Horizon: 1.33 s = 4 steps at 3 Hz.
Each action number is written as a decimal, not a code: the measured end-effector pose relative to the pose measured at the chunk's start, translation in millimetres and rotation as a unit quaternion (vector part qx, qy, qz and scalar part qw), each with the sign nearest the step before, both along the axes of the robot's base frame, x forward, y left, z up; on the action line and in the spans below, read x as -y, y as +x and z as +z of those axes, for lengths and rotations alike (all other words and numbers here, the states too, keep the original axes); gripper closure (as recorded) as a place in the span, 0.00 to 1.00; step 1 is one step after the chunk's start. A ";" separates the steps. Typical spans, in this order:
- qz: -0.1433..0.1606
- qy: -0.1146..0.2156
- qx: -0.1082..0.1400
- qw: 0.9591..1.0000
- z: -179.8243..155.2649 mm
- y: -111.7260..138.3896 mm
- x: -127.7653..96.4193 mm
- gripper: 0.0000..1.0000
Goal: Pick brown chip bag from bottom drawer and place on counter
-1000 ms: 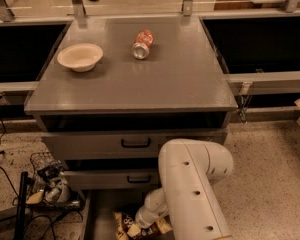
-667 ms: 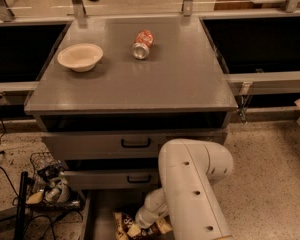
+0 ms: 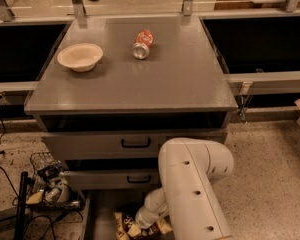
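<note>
The brown chip bag (image 3: 126, 226) lies in the open bottom drawer (image 3: 97, 211) at the bottom edge of the camera view, partly covered by my arm. My gripper (image 3: 140, 223) reaches down into the drawer right at the bag; the white arm (image 3: 192, 184) hides most of it. The dark-grey counter (image 3: 155, 79) spreads above the drawers and carries a bowl and a can.
A cream bowl (image 3: 80, 57) sits at the counter's left and a red soda can (image 3: 143, 44) lies on its side near the back middle. Two upper drawers with black handles (image 3: 135, 144) are shut. A wire basket with cables (image 3: 50, 186) stands on the floor at left.
</note>
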<state>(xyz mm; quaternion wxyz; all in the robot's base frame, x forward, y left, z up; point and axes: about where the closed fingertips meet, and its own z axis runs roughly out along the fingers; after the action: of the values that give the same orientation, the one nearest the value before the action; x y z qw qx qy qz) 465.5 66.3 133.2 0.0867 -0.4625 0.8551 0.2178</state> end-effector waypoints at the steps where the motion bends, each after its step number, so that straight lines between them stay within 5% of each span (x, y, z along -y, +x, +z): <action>1: 0.013 0.022 0.003 1.000 20.5 3.4 2.2 1.00; 3: 0.011 0.054 0.023 0.998 81.8 0.5 48.9 1.00; 4: -0.015 0.048 0.060 0.997 124.0 3.3 92.2 1.00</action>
<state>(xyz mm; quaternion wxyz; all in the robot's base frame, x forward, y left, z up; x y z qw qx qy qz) 468.9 -25.8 257.2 0.1635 -0.4573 0.8435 0.2295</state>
